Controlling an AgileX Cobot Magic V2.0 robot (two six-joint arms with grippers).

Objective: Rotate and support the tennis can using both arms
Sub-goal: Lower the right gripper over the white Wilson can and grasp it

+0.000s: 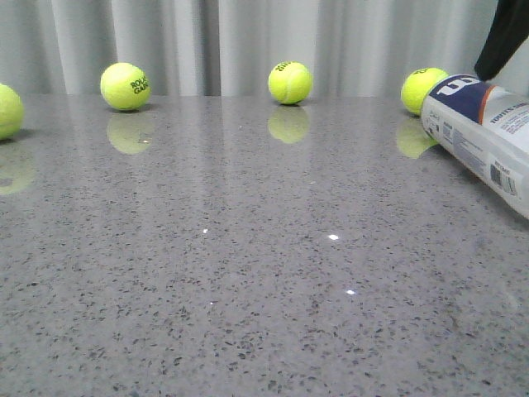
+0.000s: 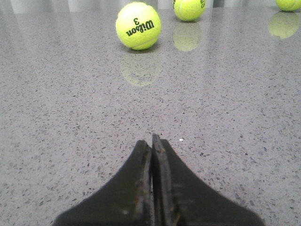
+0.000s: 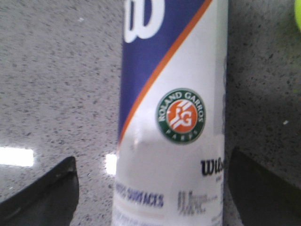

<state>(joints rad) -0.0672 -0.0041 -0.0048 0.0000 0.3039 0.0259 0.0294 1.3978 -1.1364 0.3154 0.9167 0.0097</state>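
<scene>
Jaws: left gripper [image 2: 152,141] closed, empty; right gripper [image 3: 150,188] spread wide, straddling white, navy-and-orange-labelled plastic tennis can [image 3: 171,117] without visible contact.

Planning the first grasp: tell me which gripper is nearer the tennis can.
Right. The right gripper straddles the tennis can, one open finger on each side. The left gripper is shut over bare table, facing tennis balls, with no can in its view.
</scene>
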